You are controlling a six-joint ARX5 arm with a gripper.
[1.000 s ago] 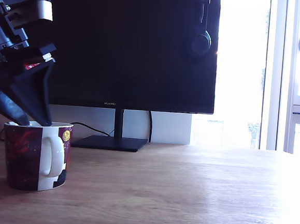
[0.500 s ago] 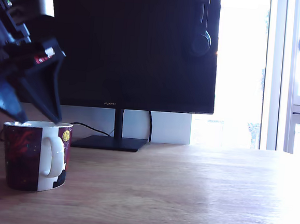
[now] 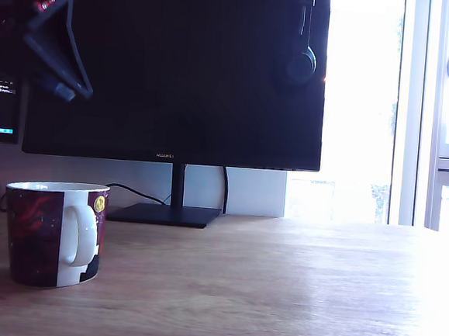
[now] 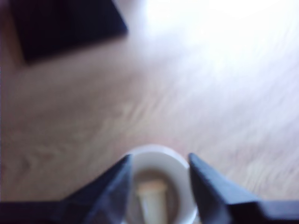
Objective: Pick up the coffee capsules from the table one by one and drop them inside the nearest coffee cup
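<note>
Gripper (image 4: 159, 186) is seen parted and empty, directly above the coffee cup (image 3: 54, 234) near the table (image 3: 277, 289) edge — capsule (image 4: 152, 198) lies inside, nothing left to grasp.

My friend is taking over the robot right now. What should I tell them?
End effector: open, holding nothing, well above the mug.
Coffee cup: upright on the table, at the exterior view's left, handle facing the camera.
Capsule: the blurry wrist view shows a pale cream thing inside the cup, most likely the capsule.
Done: the capsule seems to be in the cup.
Left: no other capsule shows on the table in either view, so probably nothing; check the parts of the table out of view.
</note>
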